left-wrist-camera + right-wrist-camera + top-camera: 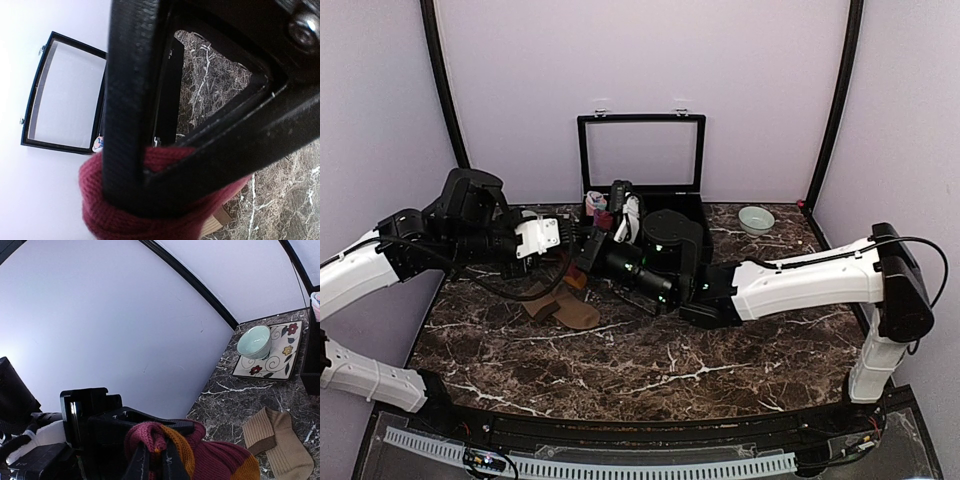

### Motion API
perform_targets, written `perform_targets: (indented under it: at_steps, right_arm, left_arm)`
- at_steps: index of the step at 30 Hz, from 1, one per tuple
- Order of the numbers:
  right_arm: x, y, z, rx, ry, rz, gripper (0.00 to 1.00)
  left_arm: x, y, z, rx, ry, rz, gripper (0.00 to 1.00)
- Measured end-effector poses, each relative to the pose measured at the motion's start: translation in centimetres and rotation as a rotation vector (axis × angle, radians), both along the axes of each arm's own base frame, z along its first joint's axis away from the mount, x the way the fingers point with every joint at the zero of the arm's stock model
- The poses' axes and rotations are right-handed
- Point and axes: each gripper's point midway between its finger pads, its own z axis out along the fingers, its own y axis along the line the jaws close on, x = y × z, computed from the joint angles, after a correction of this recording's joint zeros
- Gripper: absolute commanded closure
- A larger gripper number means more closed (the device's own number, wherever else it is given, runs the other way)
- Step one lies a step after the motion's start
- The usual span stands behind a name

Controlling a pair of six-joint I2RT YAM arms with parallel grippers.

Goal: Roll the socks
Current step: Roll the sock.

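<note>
The red-maroon sock with orange patches hangs between my two grippers above the table's left middle. In the top view only its orange part peeks out beneath them. My right gripper is shut on a bunched maroon and orange fold of it. My left gripper has its fingers converged, with the red knit wrapped round the tips and pinched between them. In the top view the left gripper and right gripper meet almost tip to tip. The tan-brown socks lie flat on the marble just below them, also in the right wrist view.
A black case with its glass lid raised stands at the back centre, with a few small bundles at its left end. A pale green bowl sits on a flowered tile at the back left.
</note>
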Motion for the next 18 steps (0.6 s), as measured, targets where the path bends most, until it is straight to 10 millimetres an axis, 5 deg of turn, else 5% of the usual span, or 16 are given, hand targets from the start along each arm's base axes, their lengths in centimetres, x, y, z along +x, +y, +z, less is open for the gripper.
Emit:
perform_targets:
  at_steps: [8, 13, 18]
  right_arm:
    - [-0.9, -0.8, 0.1, -0.028, -0.017, 0.028, 0.51]
    - [-4.0, -4.0, -0.1, -0.104, -0.216, 0.15, 0.52]
    - [-7.7, -6.2, 2.2, -0.127, -0.485, 0.344, 0.55]
  left_arm:
    - [-1.5, -0.9, -0.3, -0.048, 0.076, -0.073, 1.0]
    - [-5.9, -3.0, 2.0, -0.153, 0.297, -0.258, 1.0]
    - [-10.4, -4.9, 3.3, -0.202, 0.6, -0.442, 1.0]
